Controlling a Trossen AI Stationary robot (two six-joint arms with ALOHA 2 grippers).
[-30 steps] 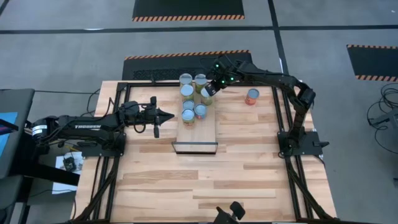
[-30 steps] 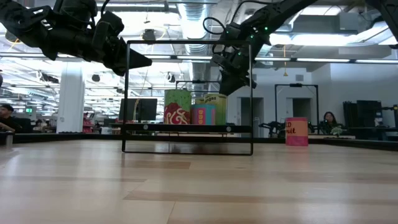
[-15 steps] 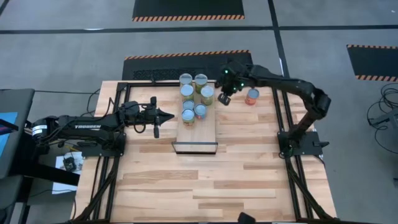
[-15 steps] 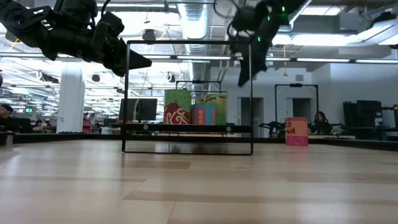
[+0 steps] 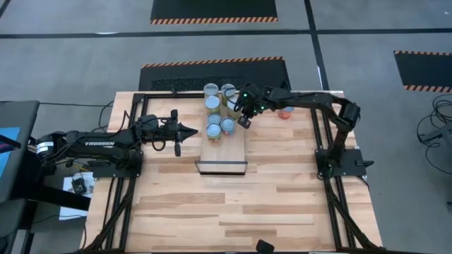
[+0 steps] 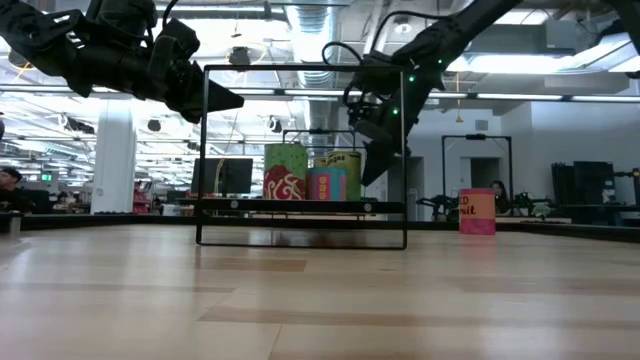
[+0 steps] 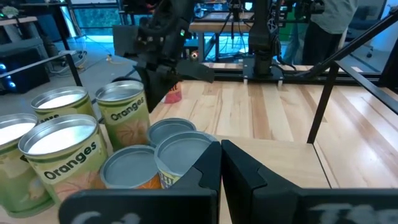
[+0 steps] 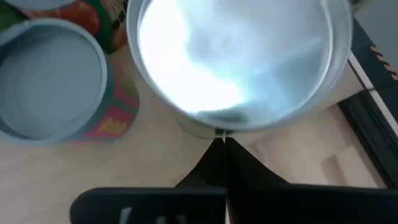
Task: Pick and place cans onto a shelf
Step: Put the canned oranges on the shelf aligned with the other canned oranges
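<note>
Several cans stand on their bases on the far half of the light-wood shelf [image 5: 224, 149]; they also show in the low view [image 6: 286, 172] and the left wrist view [image 7: 62, 146]. One red-orange can [image 5: 286, 109] stands on the table to the shelf's right. My right gripper [image 5: 244, 118] is shut, low at the near right side of a yellow-green can [image 8: 236, 56] on the shelf's right edge. My left gripper [image 5: 192, 130] is shut and empty, held above the table just left of the shelf, pointing at the cans. My right gripper's shut fingertips [image 8: 221, 142] stand at the side wall of the yellow-green can just under its rim [image 8: 217, 127], coming from the table's right and slanting down. I cannot tell whether they touch it. The can stands upright on the shelf.
A black tube frame [image 5: 138, 106] runs round the table's edges, and an upright black frame [image 6: 305, 70] stands over the shelf in the low view. The near half of the shelf [image 5: 223, 159] is bare wood. People sit in the room behind [image 6: 10, 185].
My right gripper rose from the yellow-green can and went toward the table's right edge, leaving the can standing on the shelf. It then came back down toward the can's near right side. My left arm has kept still.
</note>
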